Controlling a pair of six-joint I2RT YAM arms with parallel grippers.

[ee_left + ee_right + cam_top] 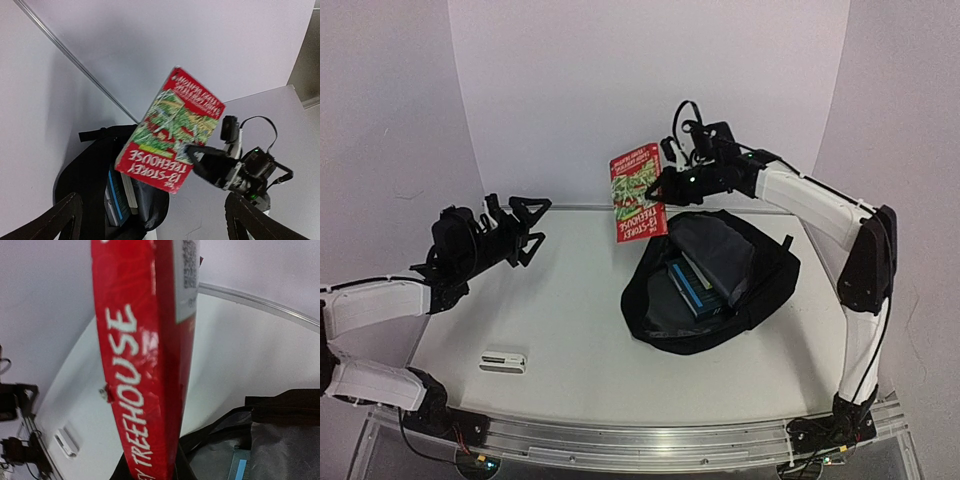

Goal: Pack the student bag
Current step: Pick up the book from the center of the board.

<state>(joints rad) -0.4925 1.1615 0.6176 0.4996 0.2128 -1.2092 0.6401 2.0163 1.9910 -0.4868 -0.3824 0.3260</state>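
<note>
- The student bag (775, 285) lies open on the right half of the table (570, 320). A blue book (688, 285) is already inside.
- The right gripper (660, 187) pinches a red paperback (638, 195) by one edge and holds it upright above the bag's far-left rim, not yet inside.
- The left gripper (525, 228) hovers over the table's left edge, jaws spread wide and empty.
- A small white item (503, 359) lies near the front-left corner.
- Judgement: packing is partly done. The paperback, and probably the white item, are left.
</note>
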